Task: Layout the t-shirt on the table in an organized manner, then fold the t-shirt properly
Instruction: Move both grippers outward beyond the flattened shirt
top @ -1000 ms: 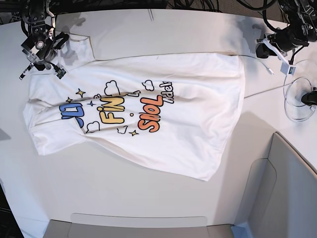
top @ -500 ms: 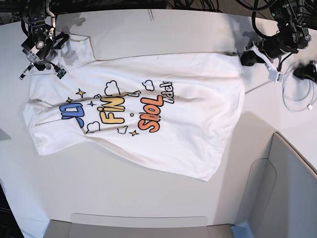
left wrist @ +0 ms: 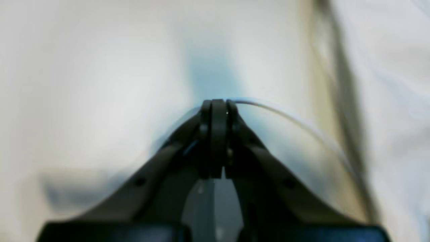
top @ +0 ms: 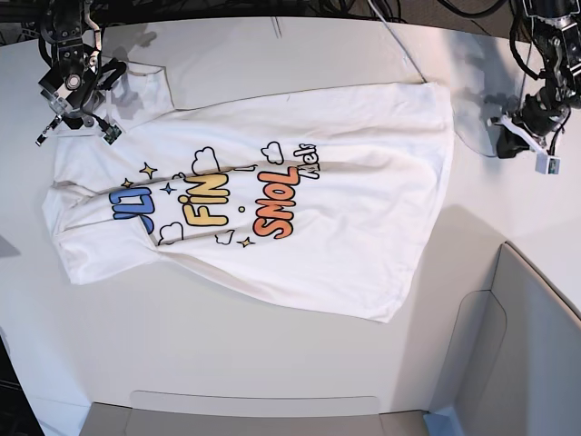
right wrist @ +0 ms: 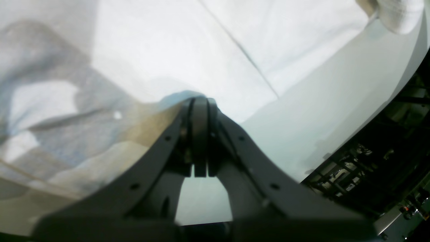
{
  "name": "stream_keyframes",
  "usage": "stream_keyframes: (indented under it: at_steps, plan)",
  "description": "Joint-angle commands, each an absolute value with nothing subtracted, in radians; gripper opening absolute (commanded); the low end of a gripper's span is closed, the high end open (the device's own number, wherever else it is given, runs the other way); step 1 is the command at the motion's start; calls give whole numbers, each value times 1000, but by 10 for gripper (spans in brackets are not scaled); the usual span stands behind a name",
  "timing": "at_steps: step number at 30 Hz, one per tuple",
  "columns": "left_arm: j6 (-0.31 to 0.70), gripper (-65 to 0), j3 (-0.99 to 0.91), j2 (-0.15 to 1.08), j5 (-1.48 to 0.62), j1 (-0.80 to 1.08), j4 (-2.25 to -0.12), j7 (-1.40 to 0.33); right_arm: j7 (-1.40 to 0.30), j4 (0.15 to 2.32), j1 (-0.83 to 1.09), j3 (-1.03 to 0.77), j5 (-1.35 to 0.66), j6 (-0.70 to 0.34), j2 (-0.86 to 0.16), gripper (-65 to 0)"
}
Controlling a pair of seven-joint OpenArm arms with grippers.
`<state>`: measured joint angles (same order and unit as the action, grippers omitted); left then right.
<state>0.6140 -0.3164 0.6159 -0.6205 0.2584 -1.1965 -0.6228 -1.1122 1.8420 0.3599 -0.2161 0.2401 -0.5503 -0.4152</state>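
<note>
White cotton covers most of the table (top: 272, 363): the t-shirt (top: 363, 209) lies print-up and mostly flat, its length running across the base view.

At that view's left edge the right gripper (top: 74, 113) hangs over the shirt's upper-left corner. Its own camera shows the jaws pressed together with no gap, the tips (right wrist: 199, 101) over rumpled cloth; whether any fabric is pinched between them cannot be told. Off to one side of the tips runs a straight seam of the shirt, then bare tabletop and its curved edge (right wrist: 415, 57).

Beside that gripper, toward the shirt's middle, the print starts — blue bubble letters that cannot be read where the cloth is wrinkled, then yellow "FiN", then orange letters reading roughly "SNOL", with smaller dark script beside them too small to read. Small clouds and stars surround the words.

Farther right, past the shirt's hem, the left gripper (top: 519, 136) is apart from the shirt, over bare table. Its wrist view is blurred, yet the jaws meet fully at the tips (left wrist: 217, 102) — a thin white cable (left wrist: 295, 122) curves away from them.
</note>
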Motion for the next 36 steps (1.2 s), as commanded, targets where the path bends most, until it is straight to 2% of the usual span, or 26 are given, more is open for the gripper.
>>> stream_keyframes:
  at_steps: [1,4,7,9,11,13,15,19,21,22,25,28,30,34,36]
  plan:
    - [558,-650,-309,627,-486,245,-1161,-705,-1113,1853,358,-223,245,-559,-432,-650]
    - [424,-650,-317,634,-338,136,-1058,-679,-1113,1854,358,-223,245,-559,-432,-650]
    - [176,-650,-315,674,-213,19,-892,-582,-1113,1856,358,-223,245,-559,-433,-650]
    - [-45,-650,-317,713,-133,-67,-763,-472,-1113,1856,366,-223,245,-559,-433,-650]
    - [-179,-650,-317,751,-91,-124,-682,-390,-1113,1856,377,-223,245,-559,-435,-650]
    - [-231,-650,-315,794,-76,-176,-628,-343,-1113,1857,380,-223,245,-559,-444,-650]
    - [-236,-650,-318,832,-81,-232,-631,-343,-1113,1865,380,-223,245,-559,-444,-650]
    - [-232,-650,-321,851,-163,-222,-809,-394,-1121,1910,395,-223,251,-559,-440,-650]
    - [-200,-650,-375,846,-249,-122,-1009,-469,-1122,1920,403,-225,252,-559,-430,-650]
    - [-150,-650,-433,840,-312,-53,-1150,-521,-1122,1922,406,-225,252,-559,-429,-650]
    - [73,-650,-595,756,-478,87,-1494,-688,-1119,1919,406,-236,252,-559,-427,-650]
    - [294,-650,-713,639,-596,127,-1750,-908,-1116,1920,404,-249,248,-559,-424,-650]
    - [427,-647,-748,576,-636,127,-1851,-1073,-1116,1923,401,-249,248,-559,-424,-650]
    - [664,-564,-756,479,-702,127,-1928,-1340,-1116,1923,400,-249,246,-559,-424,-650]
    - [698,-521,-756,443,-769,134,-1951,-1396,-1115,1948,400,-252,245,-558,-424,-650]
